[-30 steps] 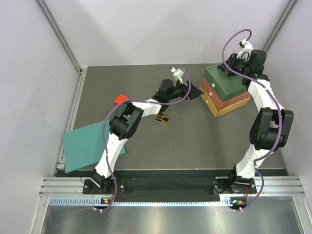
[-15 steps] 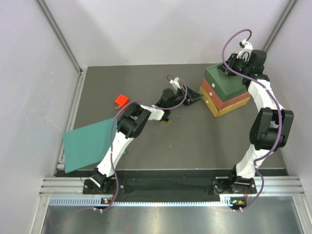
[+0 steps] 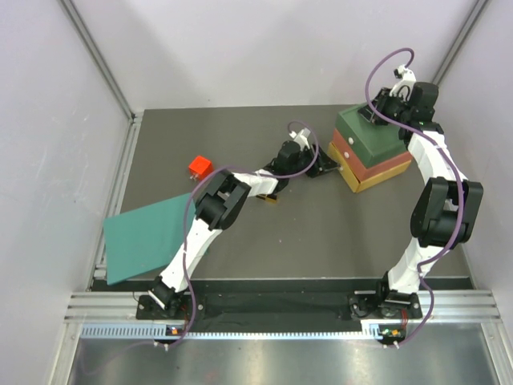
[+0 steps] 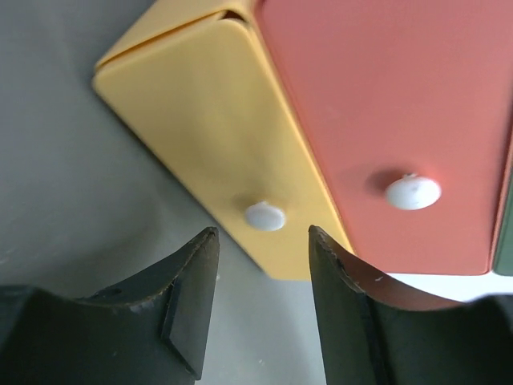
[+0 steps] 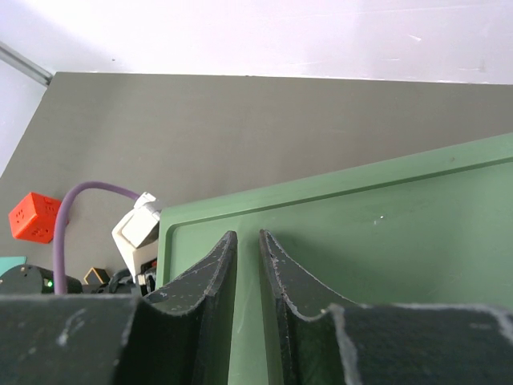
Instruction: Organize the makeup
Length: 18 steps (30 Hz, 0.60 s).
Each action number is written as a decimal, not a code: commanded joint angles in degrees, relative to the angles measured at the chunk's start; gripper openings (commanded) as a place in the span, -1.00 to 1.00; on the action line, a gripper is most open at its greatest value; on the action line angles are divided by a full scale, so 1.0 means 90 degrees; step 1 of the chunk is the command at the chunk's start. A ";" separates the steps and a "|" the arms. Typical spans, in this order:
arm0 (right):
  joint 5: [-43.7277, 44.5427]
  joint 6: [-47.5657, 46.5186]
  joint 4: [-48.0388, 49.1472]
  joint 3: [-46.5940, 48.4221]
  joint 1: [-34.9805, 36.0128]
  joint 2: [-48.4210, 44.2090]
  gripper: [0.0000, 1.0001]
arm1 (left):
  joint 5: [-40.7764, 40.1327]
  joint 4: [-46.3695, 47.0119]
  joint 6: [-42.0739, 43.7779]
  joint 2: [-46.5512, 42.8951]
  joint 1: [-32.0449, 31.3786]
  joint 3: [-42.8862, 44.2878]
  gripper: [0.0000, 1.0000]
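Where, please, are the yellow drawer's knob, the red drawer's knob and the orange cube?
yellow drawer's knob (image 4: 264,216), left wrist view, knob's centre.
red drawer's knob (image 4: 413,192), left wrist view, knob's centre.
orange cube (image 3: 199,166), top view, top face.

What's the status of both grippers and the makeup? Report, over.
Left gripper open, tips flanking yellow drawer's white knob. Right gripper nearly closed, empty, over green top. Black-gold palette on table. Drawer front unobstructed.

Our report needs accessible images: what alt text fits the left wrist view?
The left gripper, open, lines up on the white knob of a yellow drawer. A red drawer with another white knob sits alongside; grey table at left.
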 commanded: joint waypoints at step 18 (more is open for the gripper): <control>0.0388 -0.0166 -0.2490 -0.0773 -0.0067 0.0748 -0.61 | -0.0167 -0.0192 -0.0057 0.0347 -0.0147 0.0898 0.00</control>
